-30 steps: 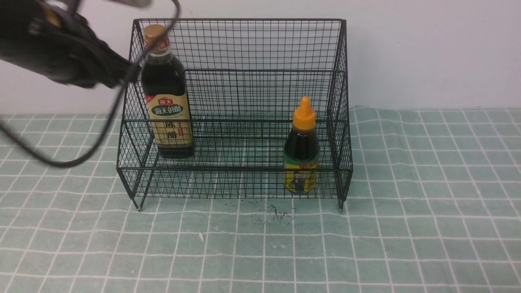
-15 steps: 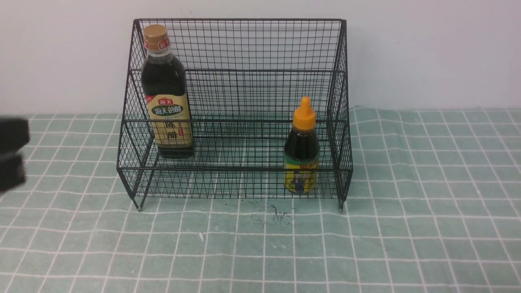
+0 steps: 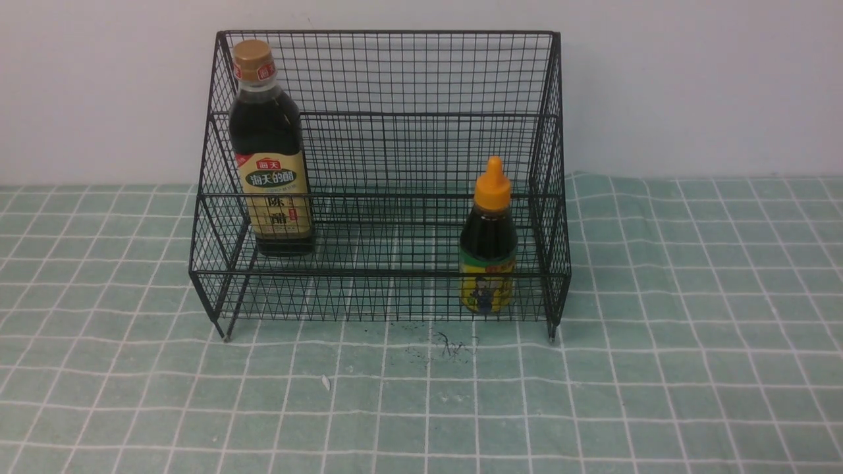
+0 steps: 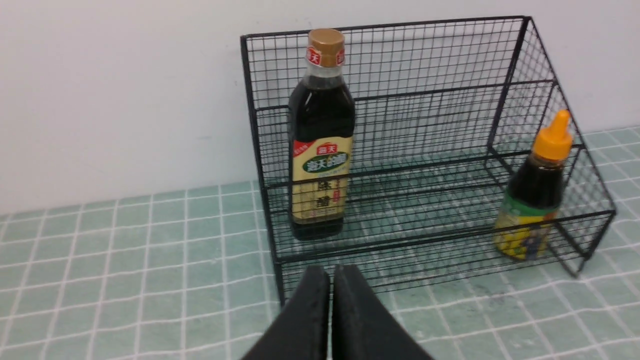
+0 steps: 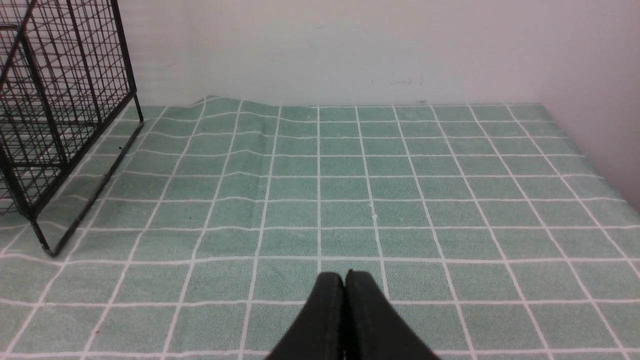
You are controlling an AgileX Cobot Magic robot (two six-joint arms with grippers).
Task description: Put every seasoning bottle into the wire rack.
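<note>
Against the pale wall, the wire rack (image 3: 385, 178) stands on its short legs on the counter (image 3: 691, 329), which is covered by a green cloth with a white grid. Both seasoning bottles are inside the rack and upright. The tall bottle (image 3: 269, 151) — gold cap, tan label with Chinese characters — stands at the robot's left end of the rack, close to the left side wall. The short bottle (image 3: 488, 240) — orange nozzle cap, yellow-green label — stands at the right end on the lower front level, just behind the front mesh and beside the right side wall. The two bottles are well apart, with bare mesh between them. On the cloth just in front of the rack lie some small dark specks (image 3: 448, 343). Neither arm appears in the front view. The left tool (image 4: 331, 280) is seen in its wrist view in front of the rack's left front corner, its jaws pressed together and gripping nothing. The right tool (image 5: 344, 282) is over bare cloth to the right of the rack, its jaws likewise pressed together and empty.
</note>
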